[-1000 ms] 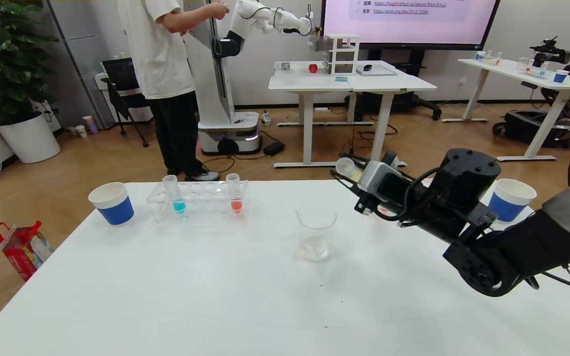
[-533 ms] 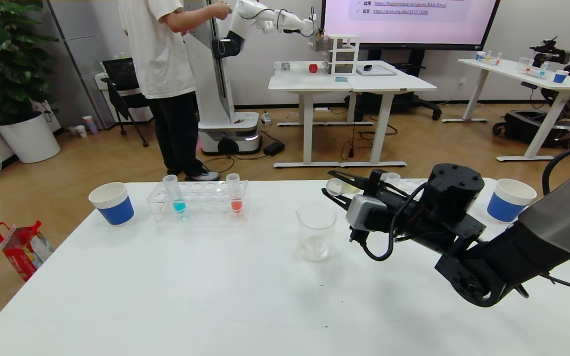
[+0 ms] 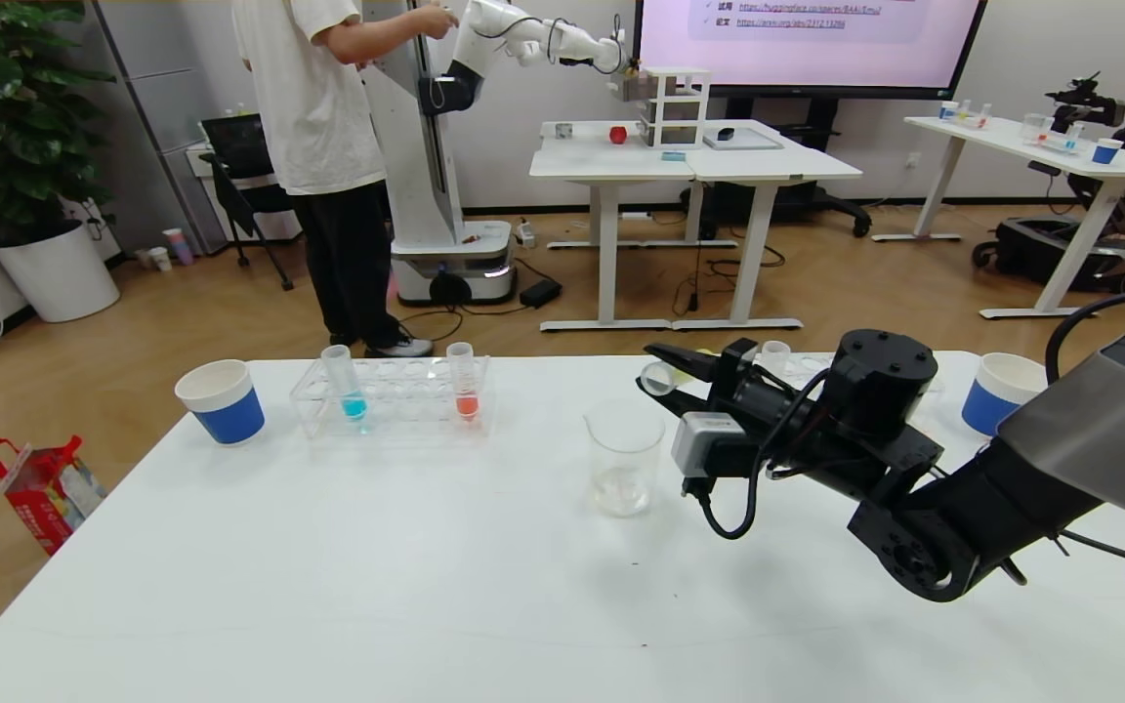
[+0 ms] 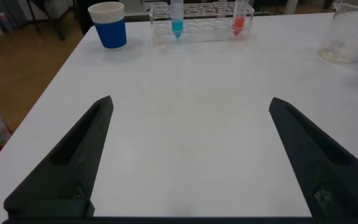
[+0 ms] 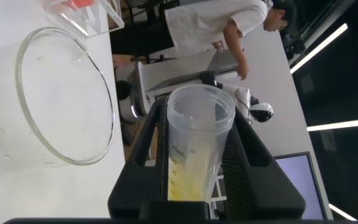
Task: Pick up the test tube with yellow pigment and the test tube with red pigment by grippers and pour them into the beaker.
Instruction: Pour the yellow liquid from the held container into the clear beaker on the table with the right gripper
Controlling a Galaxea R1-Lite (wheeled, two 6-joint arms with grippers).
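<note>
Right of centre in the head view, the right gripper point(image 3: 672, 376) is clamping the test tube with yellow pigment point(image 3: 661, 377) tipped sideways, mouth just beside the beaker point(image 3: 624, 456) rim. The left gripper point(image 4: 188, 155) is hovering wide open and empty over the desk point(image 3: 377, 576).

I get even, bright overhead room light on the white table point(image 3: 328, 586), with only soft shadows under my right arm. The big screen point(image 3: 807, 39) glows pink. The wall lines bow at the head view's edges.
</note>
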